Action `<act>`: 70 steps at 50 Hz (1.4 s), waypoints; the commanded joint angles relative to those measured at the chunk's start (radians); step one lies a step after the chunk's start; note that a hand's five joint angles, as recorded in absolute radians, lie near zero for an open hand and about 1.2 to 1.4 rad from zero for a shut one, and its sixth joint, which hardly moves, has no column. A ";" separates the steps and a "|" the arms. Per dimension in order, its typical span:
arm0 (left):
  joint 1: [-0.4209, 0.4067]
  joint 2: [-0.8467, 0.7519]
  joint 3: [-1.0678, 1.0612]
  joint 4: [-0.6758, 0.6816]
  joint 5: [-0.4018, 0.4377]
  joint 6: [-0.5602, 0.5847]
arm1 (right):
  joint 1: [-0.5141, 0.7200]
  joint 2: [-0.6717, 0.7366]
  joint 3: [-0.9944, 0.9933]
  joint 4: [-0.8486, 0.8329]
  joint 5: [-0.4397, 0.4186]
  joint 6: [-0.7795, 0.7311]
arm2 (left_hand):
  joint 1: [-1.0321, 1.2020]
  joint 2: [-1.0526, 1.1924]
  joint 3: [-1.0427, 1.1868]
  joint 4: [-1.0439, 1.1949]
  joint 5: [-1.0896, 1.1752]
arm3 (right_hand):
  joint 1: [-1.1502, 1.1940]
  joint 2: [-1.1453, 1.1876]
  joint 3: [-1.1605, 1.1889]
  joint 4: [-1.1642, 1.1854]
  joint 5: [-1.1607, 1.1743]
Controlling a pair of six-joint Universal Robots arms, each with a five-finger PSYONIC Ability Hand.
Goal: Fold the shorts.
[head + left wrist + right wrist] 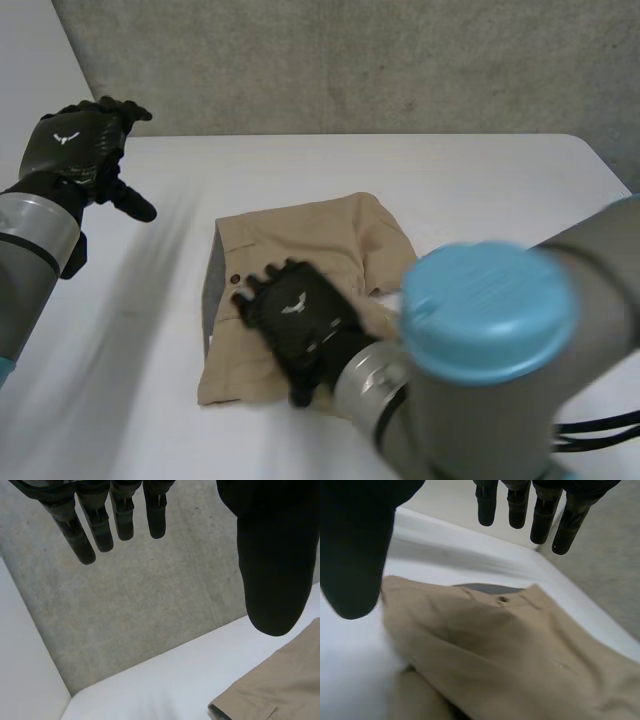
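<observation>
I saw the tan shorts (310,240) lying in the middle of the frame on the white table (480,170); my right hand (300,318) was over their lower part, fingers straight and spread, holding nothing; my left hand (75,145) was up in the upper left, well apart from the shorts, fingers straight too, thumb out to the side, holding nothing.

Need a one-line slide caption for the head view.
Right hand open over the tan shorts on the white table; left hand open, held clear of them at far left.
</observation>
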 commanded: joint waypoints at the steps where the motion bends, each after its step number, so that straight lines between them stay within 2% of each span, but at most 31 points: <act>1: 0.018 -0.004 0.000 -0.018 0.002 -0.041 | 0.066 0.198 -0.099 -0.100 0.007 0.046 | -0.038 -0.012 -0.018 -0.018 -0.003 | 0.087 0.027 0.047 0.014 0.008; 16: 0.018 -0.006 -0.016 -0.020 0.000 -0.044 | 0.100 0.340 -0.189 -0.240 0.008 0.041 | -0.038 -0.012 -0.018 -0.018 -0.003 | 0.302 0.241 0.261 0.229 0.222; 41: 0.015 -0.004 -0.030 -0.021 0.002 -0.044 | 0.098 0.444 -0.263 -0.234 0.001 0.036 | -0.038 -0.012 -0.018 -0.018 -0.003 | 0.325 0.265 0.285 0.252 0.246; 46: 0.015 -0.004 -0.030 -0.021 0.002 -0.044 | 0.098 0.450 -0.274 -0.226 0.001 0.036 | -0.038 -0.012 -0.018 -0.018 -0.003 | 0.378 0.318 0.338 0.305 0.298; 48: 0.015 -0.004 -0.030 -0.021 0.002 -0.044 | 0.098 0.450 -0.278 -0.216 -0.001 0.035 | -0.038 -0.012 -0.018 -0.018 -0.003 | 0.574 0.513 0.533 0.501 0.494; 49: 0.014 -0.004 -0.030 -0.021 0.002 -0.044 | 0.098 0.447 -0.280 -0.214 -0.001 0.035 | -0.038 -0.012 -0.018 -0.018 -0.003 | 0.697 0.636 0.656 0.624 0.617; 50: 0.014 -0.004 -0.030 -0.021 0.002 -0.044 | 0.098 0.441 -0.281 -0.214 0.001 0.035 | -0.038 -0.012 -0.018 -0.018 -0.003 | 0.986 0.925 0.945 0.913 0.906; 51: 0.014 -0.004 -0.030 -0.021 0.002 -0.044 | 0.098 0.436 -0.281 -0.214 -0.001 0.036 | -0.038 -0.012 -0.018 -0.018 -0.003 | 1.163 1.103 1.123 1.090 1.084; 52: 0.014 -0.004 -0.030 -0.021 0.002 -0.044 | 0.097 0.432 -0.281 -0.214 -0.001 0.039 | -0.038 -0.012 -0.018 -0.018 -0.003 | 1.239 1.179 1.199 1.167 1.160; 61: 0.014 0.010 -0.030 -0.021 0.002 -0.044 | 0.083 0.341 -0.341 -0.220 0.016 0.047 | -0.038 -0.012 -0.018 -0.018 -0.003 | 1.240 1.180 1.200 1.167 1.161; 65: 0.014 0.016 -0.029 -0.021 -0.001 -0.046 | 0.031 0.250 -0.375 -0.231 0.036 0.059 | -0.038 -0.012 -0.018 -0.018 -0.003 | 1.240 1.180 1.200 1.167 1.161; 70: 0.023 0.056 -0.024 -0.018 -0.007 -0.044 | -0.057 0.067 -0.396 -0.336 0.079 0.188 | -0.038 -0.012 -0.018 -0.018 -0.003 | 1.240 1.180 1.200 1.167 1.161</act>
